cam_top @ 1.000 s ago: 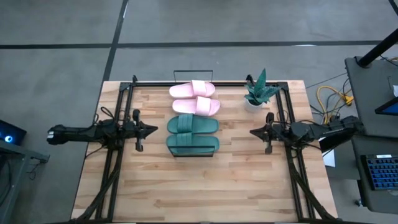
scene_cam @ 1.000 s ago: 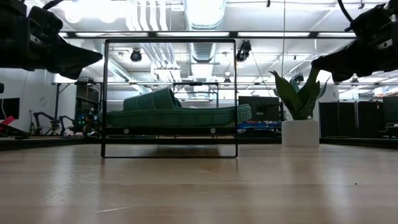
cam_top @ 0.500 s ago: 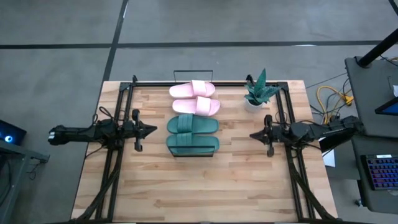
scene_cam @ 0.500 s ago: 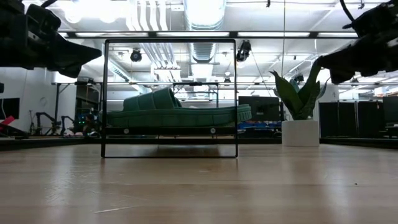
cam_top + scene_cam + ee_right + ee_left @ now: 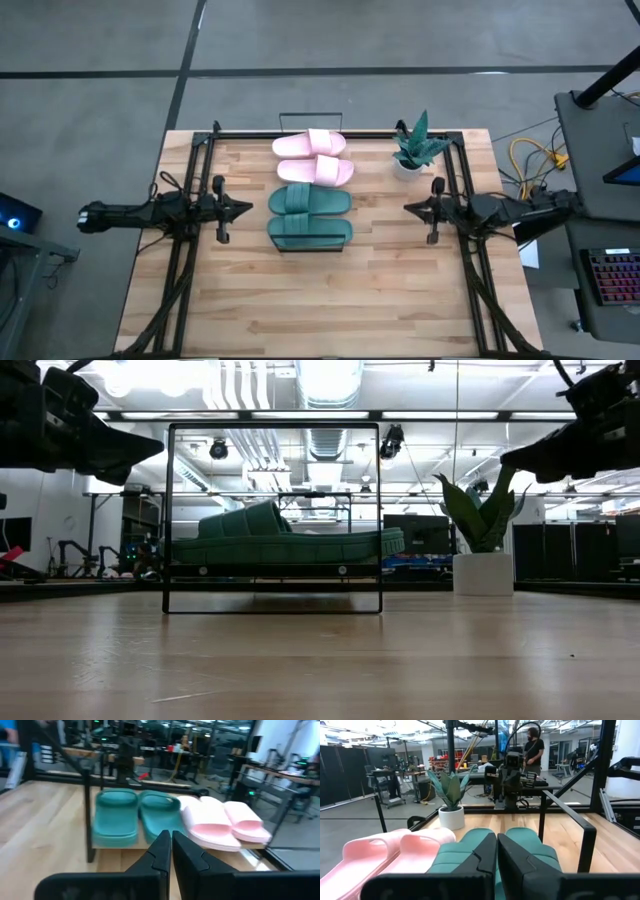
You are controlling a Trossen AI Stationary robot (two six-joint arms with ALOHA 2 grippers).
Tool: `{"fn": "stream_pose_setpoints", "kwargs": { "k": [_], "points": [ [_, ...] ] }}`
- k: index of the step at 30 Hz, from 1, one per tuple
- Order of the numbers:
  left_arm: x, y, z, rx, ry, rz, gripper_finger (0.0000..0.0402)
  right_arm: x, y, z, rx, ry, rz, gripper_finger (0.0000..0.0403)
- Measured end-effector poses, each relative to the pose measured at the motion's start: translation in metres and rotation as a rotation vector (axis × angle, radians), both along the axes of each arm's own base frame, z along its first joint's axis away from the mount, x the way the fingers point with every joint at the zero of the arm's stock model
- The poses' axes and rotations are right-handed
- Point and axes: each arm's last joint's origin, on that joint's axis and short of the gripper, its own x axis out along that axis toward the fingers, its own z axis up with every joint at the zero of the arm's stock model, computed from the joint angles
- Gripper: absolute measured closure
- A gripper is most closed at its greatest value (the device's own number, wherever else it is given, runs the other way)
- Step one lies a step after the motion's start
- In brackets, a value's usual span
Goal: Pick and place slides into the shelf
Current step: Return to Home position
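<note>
Slides (image 5: 310, 199) sit in a row on the shelf (image 5: 275, 426). Left hand (image 5: 247, 209) at 9 o'clock and right hand (image 5: 407, 209) at 3 o'clock are squeezed closed, holding nothing.

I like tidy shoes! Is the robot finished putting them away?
Done: both pink slides and both green slides lie on the shelf. In hand: nothing; the left pincer and right pincer are shut and empty, one on either side of it. Left: probably only parking the arms.
</note>
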Motion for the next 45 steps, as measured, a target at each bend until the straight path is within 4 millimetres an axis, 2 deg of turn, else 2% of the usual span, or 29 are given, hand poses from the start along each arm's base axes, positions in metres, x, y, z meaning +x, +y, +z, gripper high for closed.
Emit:
{"fn": "stream_pose_setpoints", "kwargs": {
  "k": [4, 9, 13, 45],
  "points": [
    [0.0, 0.0, 0.0, 0.003, 0.003, 0.0, 0.0401, 0.001, -0.003, 0.001, -0.001, -0.04, 0.016, 0.0395],
    [0.0, 0.0, -0.001, -0.001, 0.005, 0.002, 0.0401, 0.002, -0.006, 0.001, 0.024, -0.064, 0.127, 0.0395],
    [0.0, 0.0, -0.001, -0.005, 0.005, 0.0, 0.0401, 0.002, -0.01, -0.005, 0.063, -0.023, 0.113, 0.0395],
    [0.0, 0.0, 0.002, -0.001, -0.023, -0.001, 0.0402, 0.002, -0.011, -0.004, 0.02, -0.024, 0.108, 0.0394]
  ]
}}
